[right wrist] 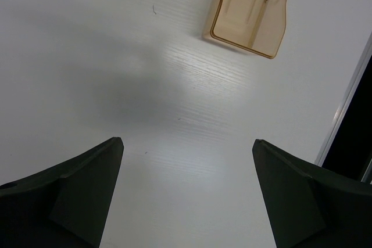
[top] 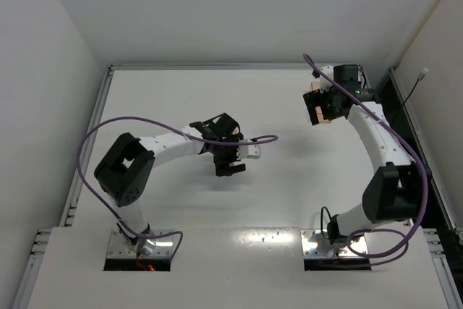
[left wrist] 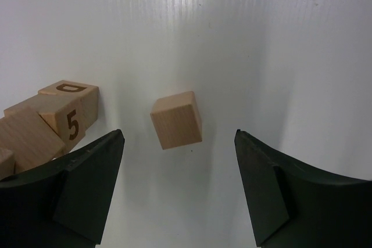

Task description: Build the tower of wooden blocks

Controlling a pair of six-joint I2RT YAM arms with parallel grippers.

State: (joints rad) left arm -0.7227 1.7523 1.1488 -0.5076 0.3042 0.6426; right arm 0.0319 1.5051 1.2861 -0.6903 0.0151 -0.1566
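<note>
A single plain wooden cube [left wrist: 176, 119] sits on the white table [left wrist: 261, 39], turned a little askew. In your left wrist view it lies just ahead of the gap between the fingers, touching neither. To its left, apart from it, a cluster of blocks [left wrist: 40, 126] is pressed together; one shows a dark 5. The view's edge and the near finger cut them off, so you cannot tell whether they are stacked. Your left gripper [top: 231, 167] hangs partly spread and holds nothing. Your right gripper [right wrist: 187, 143] is well apart at the far right, spread wide and empty, over bare table, with the translucent amber plastic tray [right wrist: 250, 10] ahead of it.
</note>
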